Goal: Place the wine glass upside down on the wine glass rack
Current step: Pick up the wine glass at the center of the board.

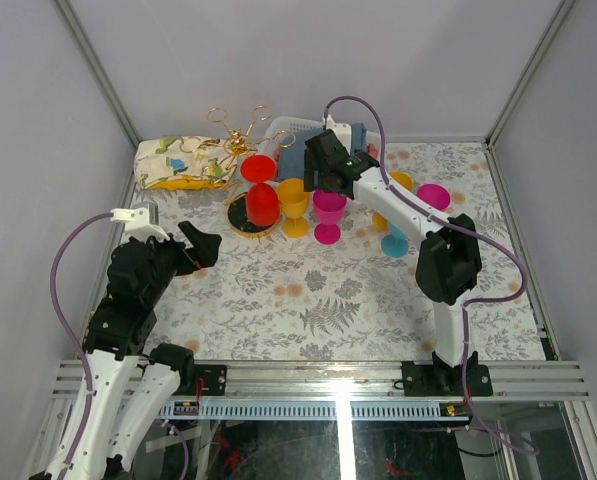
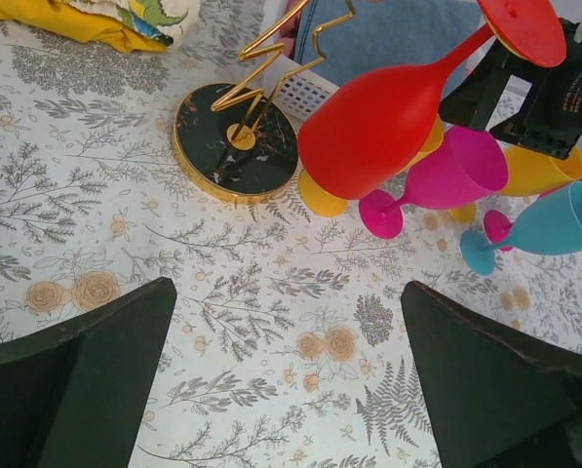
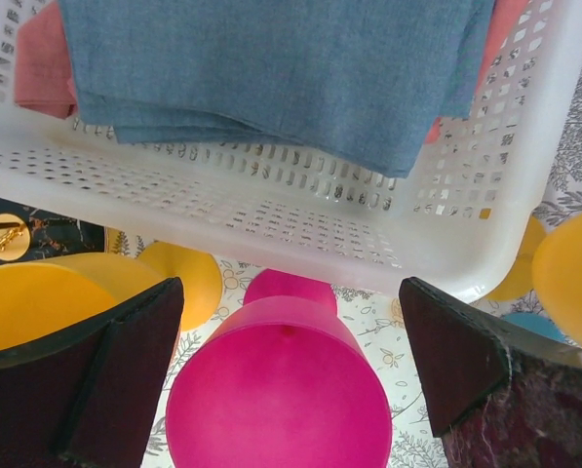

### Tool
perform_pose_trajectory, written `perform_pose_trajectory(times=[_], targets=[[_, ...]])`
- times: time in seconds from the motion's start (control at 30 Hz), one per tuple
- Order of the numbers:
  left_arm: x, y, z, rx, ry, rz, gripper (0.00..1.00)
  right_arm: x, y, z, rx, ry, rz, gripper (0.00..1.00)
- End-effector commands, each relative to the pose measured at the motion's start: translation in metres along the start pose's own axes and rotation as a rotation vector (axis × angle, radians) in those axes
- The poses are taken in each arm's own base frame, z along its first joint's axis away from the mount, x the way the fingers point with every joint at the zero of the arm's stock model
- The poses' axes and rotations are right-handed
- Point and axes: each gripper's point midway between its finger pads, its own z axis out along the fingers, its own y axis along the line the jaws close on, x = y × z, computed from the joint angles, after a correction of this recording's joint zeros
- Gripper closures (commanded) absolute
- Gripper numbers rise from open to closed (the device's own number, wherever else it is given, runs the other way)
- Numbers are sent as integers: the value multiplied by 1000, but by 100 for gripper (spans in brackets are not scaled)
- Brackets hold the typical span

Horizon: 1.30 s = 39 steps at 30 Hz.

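Observation:
The gold wire rack (image 1: 240,131) stands on its round dark base (image 1: 240,222) at the back left; the base also shows in the left wrist view (image 2: 227,146). A red wine glass (image 1: 261,198) hangs upside down on it, tilted in the left wrist view (image 2: 388,117). A magenta wine glass (image 1: 328,213) stands upright to the right. My right gripper (image 1: 326,186) is open just above it, fingers on either side of its bowl (image 3: 281,395) without touching. My left gripper (image 1: 204,246) is open and empty over the tablecloth (image 2: 291,380).
A yellow glass (image 1: 293,205) stands between the red and magenta ones. More yellow (image 1: 402,183), magenta (image 1: 434,195) and cyan (image 1: 395,243) glasses sit to the right. A white basket (image 3: 271,210) with blue cloth (image 3: 271,68) is behind. A floral bag (image 1: 181,162) lies back left.

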Motion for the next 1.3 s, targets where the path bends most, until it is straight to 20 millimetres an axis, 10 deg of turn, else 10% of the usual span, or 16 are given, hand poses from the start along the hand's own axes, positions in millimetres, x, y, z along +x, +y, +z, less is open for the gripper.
perform_pose_trajectory(times=[0.0,1.27], targets=[[-6,-5,3,28,-26,20,0,-2,-1,-12,-33,22,30,1],[-12,-9,-7,56,-74,28,0,47,-5,-34,-125,166,-11,1]])
